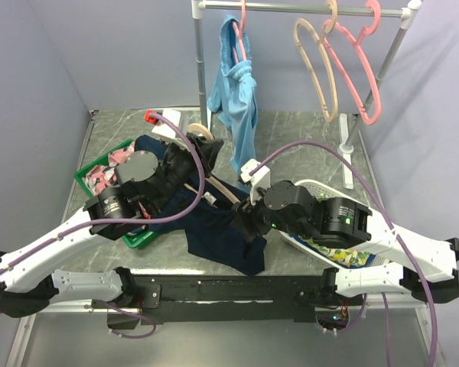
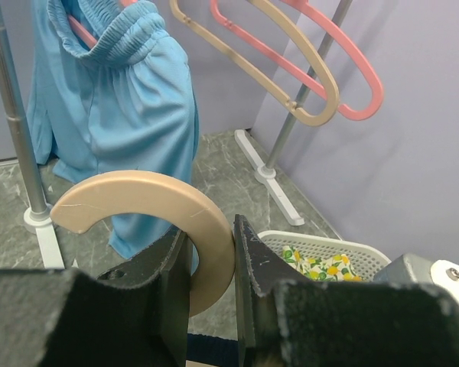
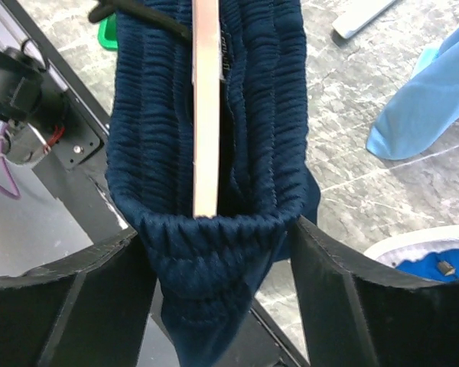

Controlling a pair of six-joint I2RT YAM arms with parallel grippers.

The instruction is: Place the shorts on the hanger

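Note:
The hanger (image 1: 201, 131) is beige; my left gripper (image 1: 195, 149) is shut on its curved hook (image 2: 138, 195), and both pads (image 2: 252, 252) press the plastic. Its straight arm (image 3: 206, 107) runs down inside the waistband of the dark navy shorts (image 3: 206, 245). The shorts (image 1: 222, 233) hang from it between the two arms, over the table. My right gripper (image 1: 245, 214) stands open astride the bunched waistband. In the right wrist view its left finger (image 3: 115, 290) touches the fabric and the other finger sits right beside it.
A rack (image 1: 306, 9) at the back carries a light-blue garment (image 1: 237, 92) on a pink hanger, a second beige hanger (image 1: 321, 69) and a pink hanger (image 1: 367, 120). A green basket (image 1: 99, 172) of clothes sits left, a white basket (image 1: 321, 245) right.

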